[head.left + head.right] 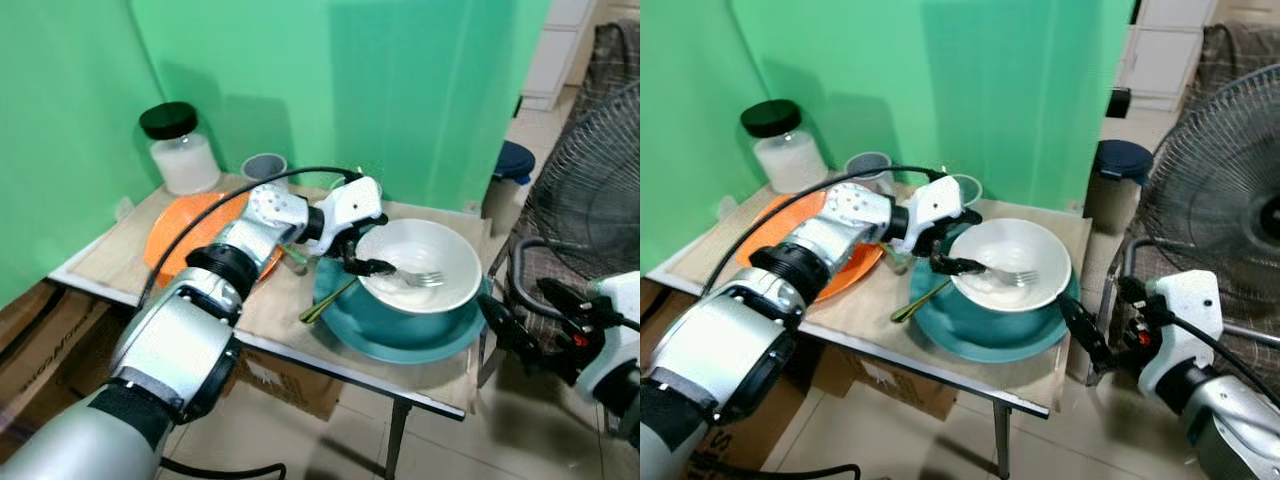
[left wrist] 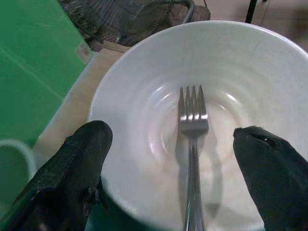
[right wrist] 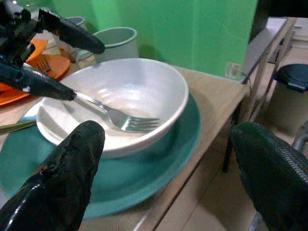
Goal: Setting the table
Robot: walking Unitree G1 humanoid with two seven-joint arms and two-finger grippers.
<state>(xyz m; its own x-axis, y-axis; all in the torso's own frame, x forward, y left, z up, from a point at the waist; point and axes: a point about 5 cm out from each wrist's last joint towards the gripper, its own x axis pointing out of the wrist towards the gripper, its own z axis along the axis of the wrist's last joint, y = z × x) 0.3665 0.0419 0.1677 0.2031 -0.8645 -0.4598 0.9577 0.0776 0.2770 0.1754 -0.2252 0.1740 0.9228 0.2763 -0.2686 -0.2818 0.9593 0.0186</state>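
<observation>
A silver fork (image 1: 418,278) lay inside the white bowl (image 1: 440,250), its tines near the middle of the bowl's floor and its handle running up over the near-left rim. The bowl held nothing else. It sat on a teal plate (image 1: 420,335), which rested on a cloth-covered table (image 1: 290,310) near the table's right front edge. A gold-toned utensil (image 1: 328,300) leaned on the left side of the teal plate, just beside the bowl.

The left gripper (image 1: 365,255) hovered at the bowl's left rim with its two black fingers (image 2: 72,178) spread apart on either side of the fork's handle, not pinching it. The right gripper (image 1: 1085,335) hung off the table's right edge, beside the teal plate, its fingers (image 3: 62,183) held wide apart and holding nothing.

Behind the bowl stood two grey cups (image 1: 264,166); what was in them could not be made out. To the left lay an orange plate (image 1: 175,235), and behind it a jar (image 1: 182,150) with a black lid, filled with something white.
</observation>
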